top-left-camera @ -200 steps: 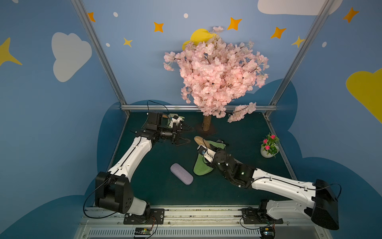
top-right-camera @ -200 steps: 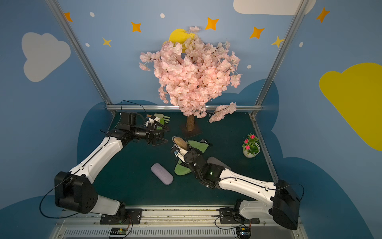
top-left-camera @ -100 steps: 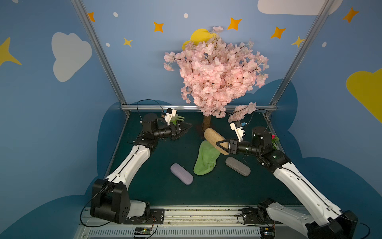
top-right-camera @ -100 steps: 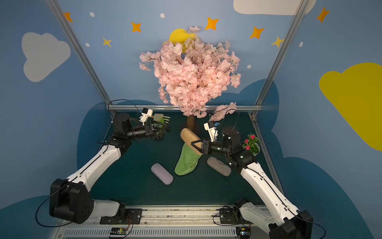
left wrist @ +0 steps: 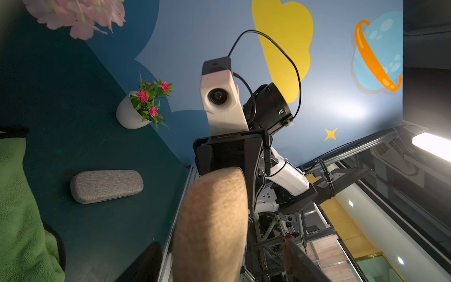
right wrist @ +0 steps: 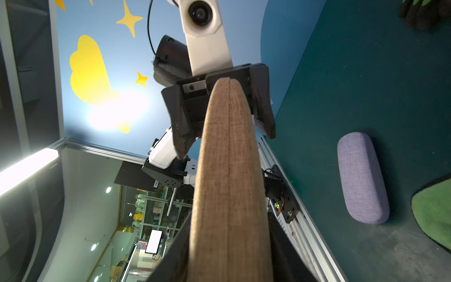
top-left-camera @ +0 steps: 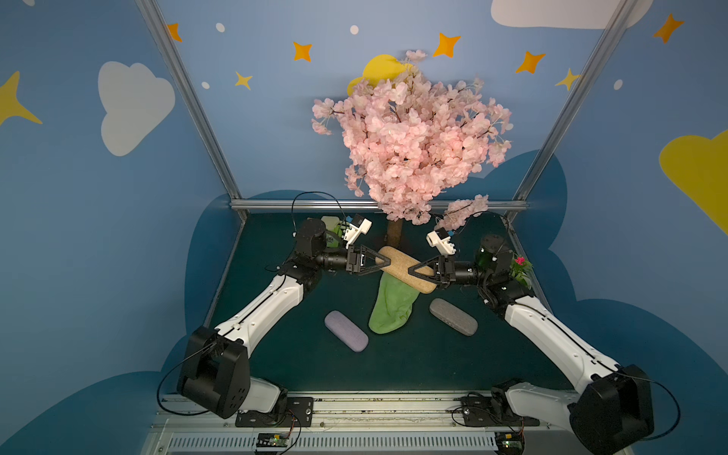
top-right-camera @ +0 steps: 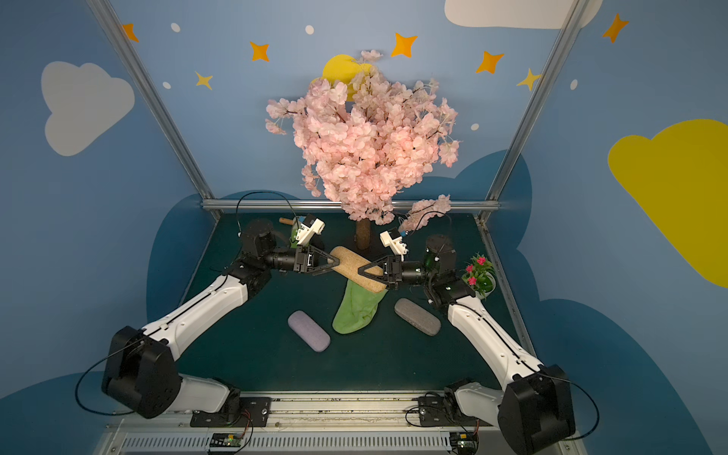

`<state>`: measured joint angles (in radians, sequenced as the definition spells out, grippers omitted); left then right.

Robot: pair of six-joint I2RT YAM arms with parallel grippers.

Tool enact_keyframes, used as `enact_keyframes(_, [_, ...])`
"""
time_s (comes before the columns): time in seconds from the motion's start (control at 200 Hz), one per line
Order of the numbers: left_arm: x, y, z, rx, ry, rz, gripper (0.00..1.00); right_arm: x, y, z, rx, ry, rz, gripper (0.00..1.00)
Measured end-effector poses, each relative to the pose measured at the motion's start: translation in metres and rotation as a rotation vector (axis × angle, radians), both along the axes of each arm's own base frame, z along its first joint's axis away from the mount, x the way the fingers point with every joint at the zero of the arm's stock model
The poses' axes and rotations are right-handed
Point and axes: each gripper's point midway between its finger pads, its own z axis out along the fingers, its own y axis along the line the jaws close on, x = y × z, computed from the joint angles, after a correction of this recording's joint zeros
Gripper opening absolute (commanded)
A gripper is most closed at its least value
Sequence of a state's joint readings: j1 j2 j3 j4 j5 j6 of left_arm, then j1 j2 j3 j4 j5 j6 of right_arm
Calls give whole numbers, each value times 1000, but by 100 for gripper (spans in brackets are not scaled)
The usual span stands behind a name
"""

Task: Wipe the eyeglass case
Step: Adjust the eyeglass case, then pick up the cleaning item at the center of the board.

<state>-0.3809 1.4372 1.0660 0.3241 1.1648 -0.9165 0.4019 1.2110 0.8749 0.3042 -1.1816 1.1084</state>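
A tan fabric eyeglass case [top-left-camera: 405,270] [top-right-camera: 356,268] hangs in the air above the mat, held level between both arms. My right gripper [top-left-camera: 413,271] [right wrist: 229,244] is shut on one end of the case [right wrist: 229,183]. My left gripper [top-left-camera: 385,262] [left wrist: 219,254] reaches round the other end [left wrist: 212,219]; its jaws stand open, and one finger [left wrist: 292,254] is still apart from the fabric. Below the case a green cloth [top-left-camera: 394,303] [top-right-camera: 356,309] lies flat on the mat.
A purple case [top-left-camera: 346,331] [right wrist: 361,178] lies left of the cloth and a grey case [top-left-camera: 453,317] [left wrist: 106,186] right of it. A white flower pot [top-left-camera: 520,270] stands at the right edge. The blossom tree's trunk [top-left-camera: 394,234] rises just behind the grippers.
My right arm lifted the tan case from over the cloth and swung back to the right. My left gripper came in from the back left to the case's free end, its jaws narrowing.
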Motion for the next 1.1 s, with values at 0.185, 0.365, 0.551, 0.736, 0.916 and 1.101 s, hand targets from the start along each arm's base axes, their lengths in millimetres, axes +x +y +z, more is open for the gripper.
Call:
enact_keyframes(0.185, [6, -3, -1, 2, 45, -21, 56, -2, 2, -3, 13, 22, 36, 0])
enact_keyframes(0.365, [0, -7, 3, 18, 64, -56, 35, 1, 4, -5, 13, 23, 39, 2])
enact_keyframes(0.551, [1, -3, 0, 55, 82, -56, 3, 4, 6, -5, 17, 7, 41, 47])
enact_keyframes(0.736, [17, 14, -18, 75, 166, 22, 3, 22, -5, -15, -20, 14, -67, 78])
enact_keyframes(0.916, [51, 77, -67, 103, 329, 266, 3, 43, -37, -24, -62, -10, -240, 80])
enact_keyframes(1.101, [77, 146, -85, 155, 384, 573, 3, 66, -38, -84, -394, 5, -389, 80])
